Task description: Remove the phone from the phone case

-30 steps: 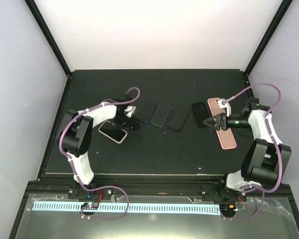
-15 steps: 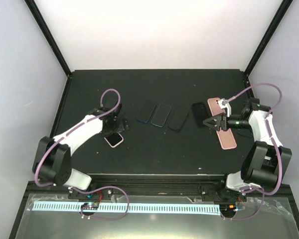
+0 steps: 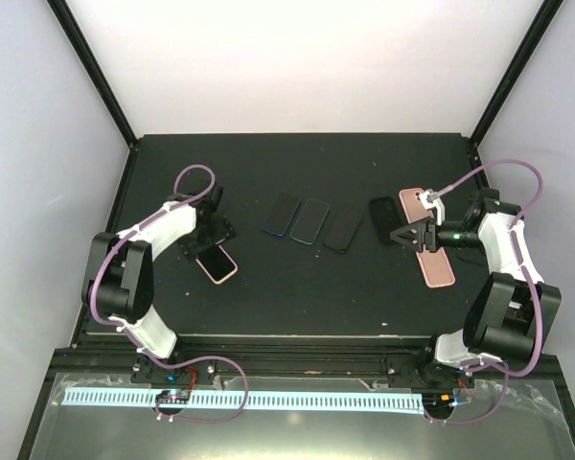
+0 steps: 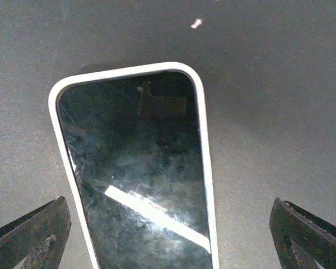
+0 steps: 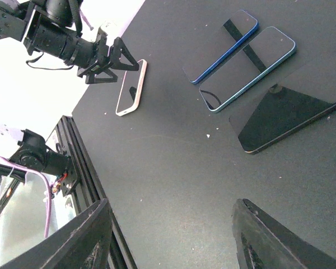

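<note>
A phone in a pale pink-white case [image 3: 217,265] lies screen up on the black table, left of centre. My left gripper [image 3: 207,240] hovers just behind it, open. In the left wrist view the phone in its case [image 4: 140,168] fills the middle, and the wide-open left gripper [image 4: 168,241] straddles its near end without touching it. My right gripper [image 3: 397,235] hangs open over the table's right side, with nothing between its fingers [image 5: 78,235]. The right wrist view also shows the cased phone [image 5: 130,87] and the left gripper [image 5: 109,61] far off.
Three dark phones [image 3: 311,220] lie in a row at the table's middle, and a black phone [image 3: 383,218] lies beside the right gripper. Two pink phone-shaped pieces [image 3: 436,266] lie near the right arm. The table's black frame rail [image 5: 84,168] runs along the near edge.
The left arm swung to the left and its gripper opened fully. The cased phone now lies a little nearer the front edge, turned slightly. The right arm has not moved.
</note>
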You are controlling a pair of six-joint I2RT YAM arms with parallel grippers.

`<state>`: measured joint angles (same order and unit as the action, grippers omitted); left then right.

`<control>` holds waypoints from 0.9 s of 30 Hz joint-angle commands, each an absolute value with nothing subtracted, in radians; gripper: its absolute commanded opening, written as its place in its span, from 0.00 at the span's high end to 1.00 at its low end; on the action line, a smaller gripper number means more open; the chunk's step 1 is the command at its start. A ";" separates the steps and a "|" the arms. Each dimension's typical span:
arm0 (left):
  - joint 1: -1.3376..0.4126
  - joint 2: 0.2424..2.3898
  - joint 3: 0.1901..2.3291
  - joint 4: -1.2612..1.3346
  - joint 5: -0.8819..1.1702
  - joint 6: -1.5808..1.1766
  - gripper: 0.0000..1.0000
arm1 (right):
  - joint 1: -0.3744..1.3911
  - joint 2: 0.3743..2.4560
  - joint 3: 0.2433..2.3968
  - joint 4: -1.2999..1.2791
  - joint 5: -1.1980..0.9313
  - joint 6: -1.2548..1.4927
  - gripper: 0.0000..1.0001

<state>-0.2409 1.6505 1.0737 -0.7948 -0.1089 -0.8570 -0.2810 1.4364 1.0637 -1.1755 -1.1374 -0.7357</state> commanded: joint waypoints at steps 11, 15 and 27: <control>-0.158 1.757 1.109 -0.780 -0.028 -0.856 0.01 | -0.278 1.382 1.070 -1.164 -1.141 -0.756 0.39; -0.158 1.766 1.101 -0.754 -0.003 -0.890 0.01 | -0.277 1.371 1.060 -1.171 -1.141 -0.764 0.39; -0.127 1.781 1.090 -0.812 -0.066 -0.902 0.01 | -0.278 1.380 1.062 -1.223 -1.153 -0.819 0.39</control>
